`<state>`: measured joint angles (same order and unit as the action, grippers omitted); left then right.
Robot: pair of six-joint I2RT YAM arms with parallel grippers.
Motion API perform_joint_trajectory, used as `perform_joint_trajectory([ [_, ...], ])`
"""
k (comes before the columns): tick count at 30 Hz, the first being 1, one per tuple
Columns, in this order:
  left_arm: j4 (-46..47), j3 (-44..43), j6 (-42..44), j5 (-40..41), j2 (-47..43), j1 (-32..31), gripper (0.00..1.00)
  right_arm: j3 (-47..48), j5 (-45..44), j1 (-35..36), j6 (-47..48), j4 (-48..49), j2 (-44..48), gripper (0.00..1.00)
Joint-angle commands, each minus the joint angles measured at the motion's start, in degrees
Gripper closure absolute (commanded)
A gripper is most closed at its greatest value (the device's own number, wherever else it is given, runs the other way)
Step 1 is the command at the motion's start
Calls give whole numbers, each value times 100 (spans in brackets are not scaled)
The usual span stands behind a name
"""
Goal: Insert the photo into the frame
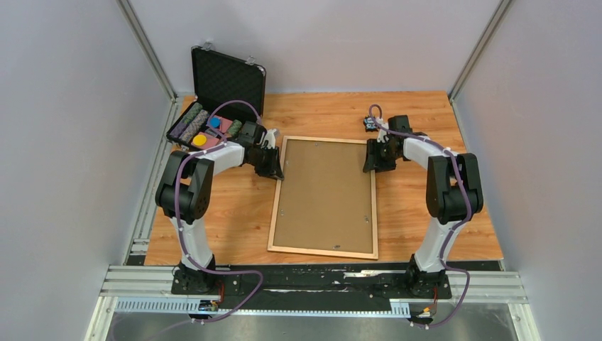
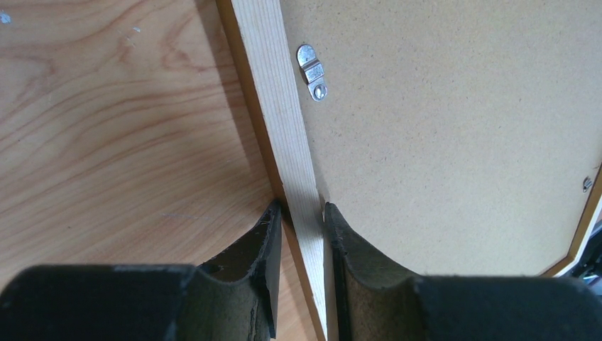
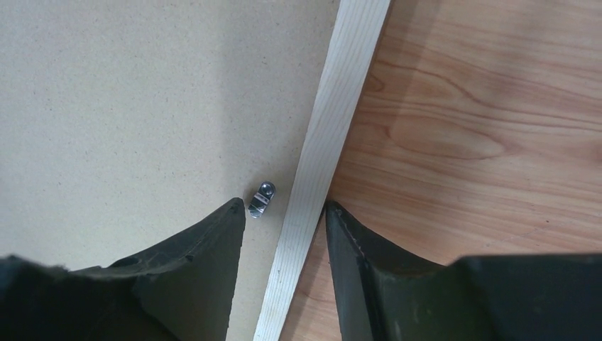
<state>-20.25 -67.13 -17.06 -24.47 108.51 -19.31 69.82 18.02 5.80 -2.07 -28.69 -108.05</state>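
Observation:
The frame [image 1: 277, 195], thin light wood, lies face down in the middle of the table with a brown backing board [image 1: 323, 192] filling it. The photo is out of view. My left gripper [image 1: 273, 165] is at the frame's left rail near the far corner. In the left wrist view that gripper [image 2: 302, 207] is shut on the rail [image 2: 273, 92], one finger on each side. My right gripper [image 1: 373, 160] is at the right rail. It [image 3: 285, 204] stands open astride the rail [image 3: 341, 106]. Its inner finger rests over the board [image 3: 142, 106], with a gap to the wood.
An open black foam-lined case [image 1: 227, 78] stands at the back left, with several small coloured items in front of its lid. Metal turn clips [image 2: 312, 71] [image 3: 260, 199] sit on the board by each rail. Grey walls close in both sides.

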Motion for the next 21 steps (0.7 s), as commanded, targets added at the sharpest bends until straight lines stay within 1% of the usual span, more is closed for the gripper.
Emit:
perform_joint_trajectory([
  [1, -294, 168, -9, -223, 21, -72, 100, 135, 2, 84, -133, 286, -229, 53],
  [8, -295, 170, -16, -219, -5, -73, 100, 115, -381, 169, -158, 325, -256, 55],
  [15, -289, 164, 4, -242, -37, -73, 100, 179, -682, 360, -242, 329, -405, 53],
  [18, -287, 157, 14, -226, -60, -73, 100, 205, -729, 369, -210, 325, -410, 55],
  [21, -294, 148, 23, -219, -81, -71, 100, 190, -719, 368, -104, 326, -328, 59],
])
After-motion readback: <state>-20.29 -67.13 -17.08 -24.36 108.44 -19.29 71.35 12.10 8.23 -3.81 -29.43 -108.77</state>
